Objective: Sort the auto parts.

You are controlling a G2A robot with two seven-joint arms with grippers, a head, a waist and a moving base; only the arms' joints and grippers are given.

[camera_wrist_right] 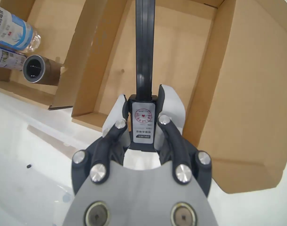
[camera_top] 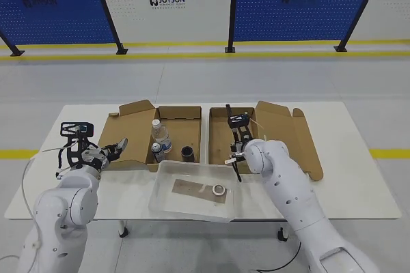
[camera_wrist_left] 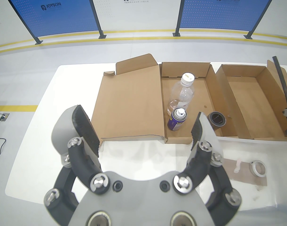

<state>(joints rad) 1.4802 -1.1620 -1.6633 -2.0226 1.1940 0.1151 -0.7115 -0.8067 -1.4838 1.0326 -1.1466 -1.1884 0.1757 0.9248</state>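
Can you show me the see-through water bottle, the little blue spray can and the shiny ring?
Clear plastic water bottle (camera_wrist_left: 181, 94): left wrist view, middle of its body.
Small blue spray can (camera_wrist_left: 175, 123): left wrist view, its blue side.
Silver metal ring (camera_wrist_left: 252, 169): left wrist view, its rim.

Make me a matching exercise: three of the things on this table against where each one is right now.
1 clear plastic bottle with white cap
2 small silver metal ring
3 long black bar

A clamped in the right gripper
B inside the left brown cardboard box
C in the clear plastic tray

Pairs: 1-B, 2-C, 3-A.
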